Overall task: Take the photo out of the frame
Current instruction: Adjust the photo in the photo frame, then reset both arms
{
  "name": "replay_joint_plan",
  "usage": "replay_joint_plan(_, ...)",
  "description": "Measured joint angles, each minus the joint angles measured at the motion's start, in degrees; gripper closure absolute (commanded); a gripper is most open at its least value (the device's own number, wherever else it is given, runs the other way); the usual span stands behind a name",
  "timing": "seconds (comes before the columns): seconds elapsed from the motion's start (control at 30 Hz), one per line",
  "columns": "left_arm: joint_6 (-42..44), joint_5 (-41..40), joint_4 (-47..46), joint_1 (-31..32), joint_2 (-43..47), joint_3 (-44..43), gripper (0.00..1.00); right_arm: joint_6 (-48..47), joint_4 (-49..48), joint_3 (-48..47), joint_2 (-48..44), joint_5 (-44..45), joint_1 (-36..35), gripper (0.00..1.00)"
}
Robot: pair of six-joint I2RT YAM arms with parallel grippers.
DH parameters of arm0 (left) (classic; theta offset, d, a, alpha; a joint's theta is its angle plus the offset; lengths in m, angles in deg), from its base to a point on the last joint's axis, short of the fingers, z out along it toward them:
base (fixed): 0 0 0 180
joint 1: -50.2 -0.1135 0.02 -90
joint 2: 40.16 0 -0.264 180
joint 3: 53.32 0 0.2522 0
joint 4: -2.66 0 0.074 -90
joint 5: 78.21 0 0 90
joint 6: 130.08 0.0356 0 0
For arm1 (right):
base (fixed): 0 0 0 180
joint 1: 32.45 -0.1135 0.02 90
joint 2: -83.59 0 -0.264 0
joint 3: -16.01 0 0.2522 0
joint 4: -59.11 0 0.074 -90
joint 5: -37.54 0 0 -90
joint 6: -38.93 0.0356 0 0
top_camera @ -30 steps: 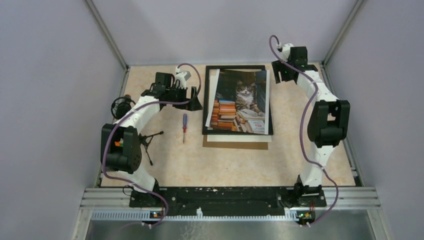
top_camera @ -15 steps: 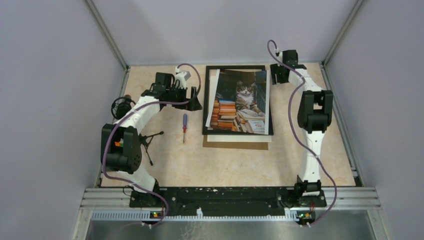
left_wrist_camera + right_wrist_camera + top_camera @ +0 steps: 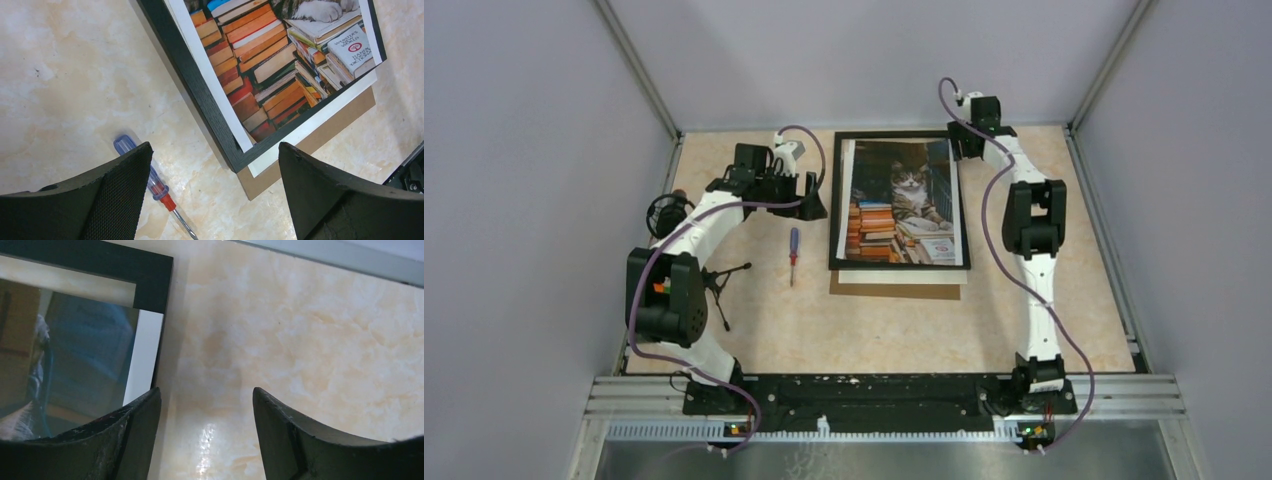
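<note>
Our left tool (image 3: 813,197) hangs wide open and empty, just left of the frame (image 3: 835,225), with the screwdriver (image 3: 793,252) nearer us. The frame lies flat on the counter (image 3: 754,330) with the photo (image 3: 902,205) inside it, a white sheet and a brown board under the frame poking past the near edge. Our right tool (image 3: 962,145) hovers open and empty at the frame's far right corner.

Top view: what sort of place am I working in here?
Probably a lab robot cell, not a home: plain grey walls enclose a marbled tabletop, and an aluminium rail runs along its near edge.
</note>
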State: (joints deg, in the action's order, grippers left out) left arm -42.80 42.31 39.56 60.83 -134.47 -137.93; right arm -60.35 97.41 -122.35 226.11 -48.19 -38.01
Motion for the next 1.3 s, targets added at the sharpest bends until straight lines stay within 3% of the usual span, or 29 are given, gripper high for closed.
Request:
replay_joint_plan(0.4, 1.5, 0.0, 0.8, 0.0, -1.5, -1.6, 0.01, -2.1, -2.3, -3.8, 1.7, 1.2, -3.4, 0.27)
replay_joint_plan(0.7, 7.3, -1.9, 2.7, 0.0, -4.1, -10.4, 0.01, -0.7, 0.8, -3.5, 0.3, 1.4, -0.2, 0.28)
replay_joint_plan(0.97, 8.9, -2.8, 4.9, 0.0, -8.9, -21.9, 0.01, 4.2, 7.6, 11.0, -16.7, -10.1, 5.8, 0.28)
replay_joint_plan(1.2, 9.4, -3.9, 16.3, -0.6, -21.6, -48.5, 0.01, 7.4, 8.3, 23.7, -35.8, -25.6, 8.3, 0.23)
replay_joint_plan(1.3, 9.7, -0.4, 18.5, -2.7, -21.4, -47.9, 0.01, 7.6, 8.4, 30.0, -43.3, -31.2, 9.8, 0.23)
